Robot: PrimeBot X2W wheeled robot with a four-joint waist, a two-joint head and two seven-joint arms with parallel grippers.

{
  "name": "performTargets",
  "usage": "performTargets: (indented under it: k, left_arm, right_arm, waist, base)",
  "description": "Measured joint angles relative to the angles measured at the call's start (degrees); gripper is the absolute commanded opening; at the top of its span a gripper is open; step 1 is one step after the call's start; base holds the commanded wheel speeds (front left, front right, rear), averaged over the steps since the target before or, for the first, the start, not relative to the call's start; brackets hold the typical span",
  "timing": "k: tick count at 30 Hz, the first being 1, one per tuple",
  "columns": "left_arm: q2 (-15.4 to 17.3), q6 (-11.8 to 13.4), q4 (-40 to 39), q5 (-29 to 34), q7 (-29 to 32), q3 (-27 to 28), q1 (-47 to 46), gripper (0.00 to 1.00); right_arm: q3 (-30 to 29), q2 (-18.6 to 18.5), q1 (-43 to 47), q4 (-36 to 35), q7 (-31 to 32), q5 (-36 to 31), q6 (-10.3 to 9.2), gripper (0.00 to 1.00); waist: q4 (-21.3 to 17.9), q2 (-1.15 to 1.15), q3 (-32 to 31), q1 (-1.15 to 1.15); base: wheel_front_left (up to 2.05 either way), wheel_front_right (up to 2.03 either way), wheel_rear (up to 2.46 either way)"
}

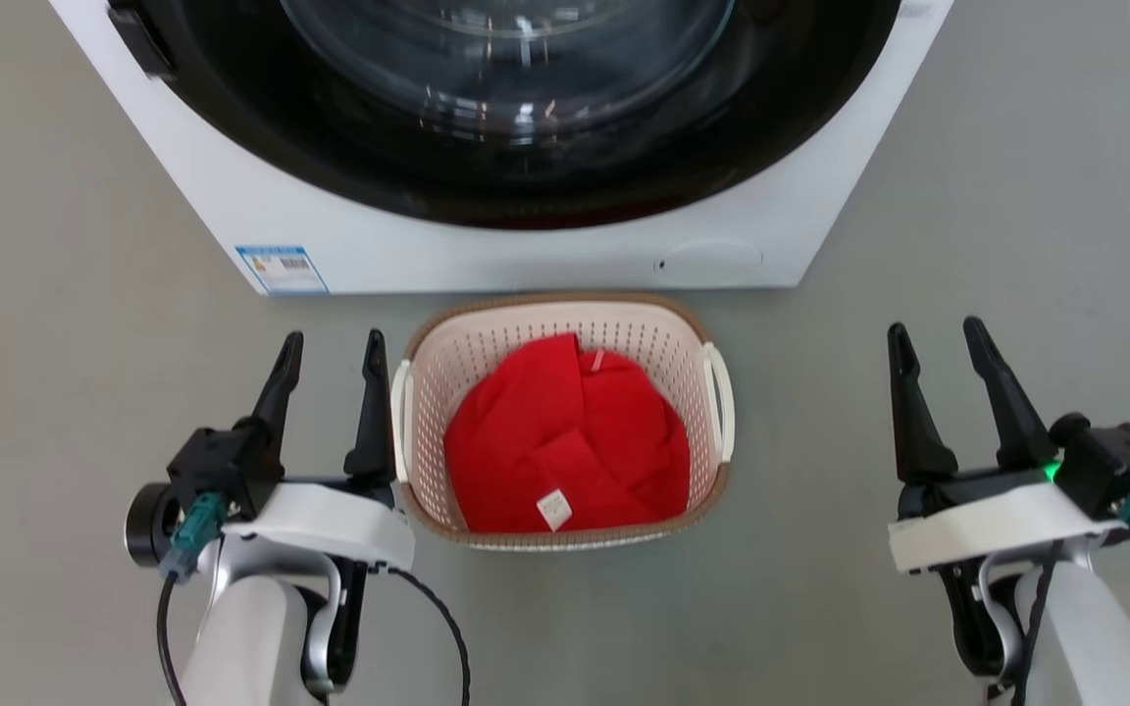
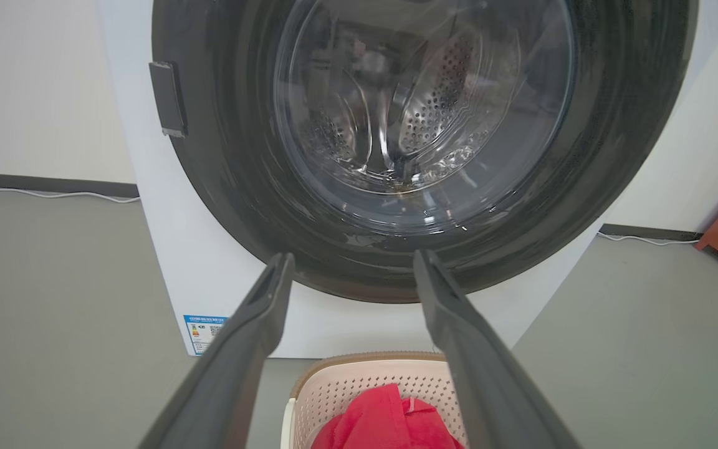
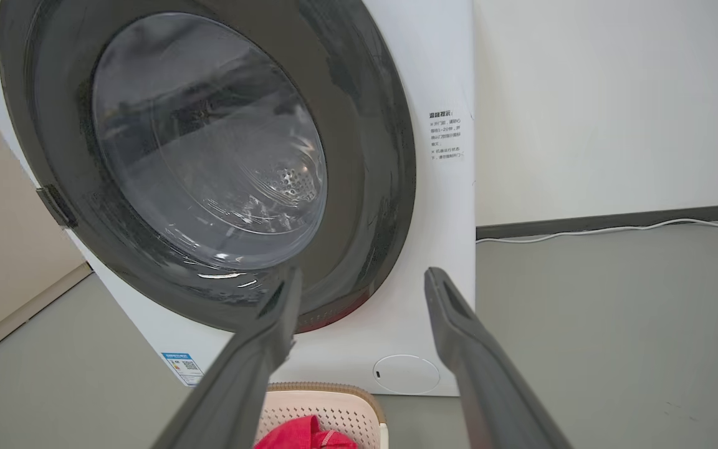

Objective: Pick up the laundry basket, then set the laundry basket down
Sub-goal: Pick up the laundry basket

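Left gripper (image 1: pixel 333 338): spread, empty, just beside basket (image 1: pixel 526 333) at its left handle (image 1: pixel 401 412); contact unclear. Right gripper (image 1: pixel 936 327): spread, empty, well apart on right. Basket: on floor (image 1: pixel 55 343) before washer (image 1: pixel 526 260), between grippers; red cloth (image 1: pixel 565 441) inside.

The washer (image 1: pixel 487 250) stands just behind the laundry basket (image 1: pixel 526 338), leaving almost no gap on that far side. Bare floor (image 1: pixel 820 412) lies open between the basket's right handle (image 1: pixel 719 397) and the right pincer (image 1: pixel 936 328), and along its near side. The left pincer (image 1: pixel 333 338) crowds the left handle. Red cloth (image 1: pixel 565 441) covers the basket's bottom.
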Motion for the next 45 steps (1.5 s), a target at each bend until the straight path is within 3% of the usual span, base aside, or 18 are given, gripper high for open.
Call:
performTargets:
  k: [26,34,45]
  left_arm:
    - [-0.3,-1.5,6.3,2.2,-0.1,1.6,-13.6,1.00]
    - [-0.4,-2.5,9.7,-0.2,-0.1,2.9,-17.3,1.00]
    - [-0.4,-3.0,17.0,2.8,-0.1,5.1,-23.6,1.00]
  right_arm:
    - [3.5,-1.4,-12.5,4.4,-0.2,1.8,0.00,1.00]
    - [4.4,-1.5,-16.1,6.2,-0.2,2.2,0.00,1.00]
    - [6.3,-1.5,-22.4,10.4,-0.3,2.8,0.00,1.00]
  waist:
    - [0.0,0.00,16.7,0.00]
    - [0.3,0.00,20.8,0.00]
    - [0.1,0.00,27.7,0.00]
  base:
    - [0.00,0.00,0.00]
    - [0.00,0.00,0.00]
    - [0.00,0.00,0.00]
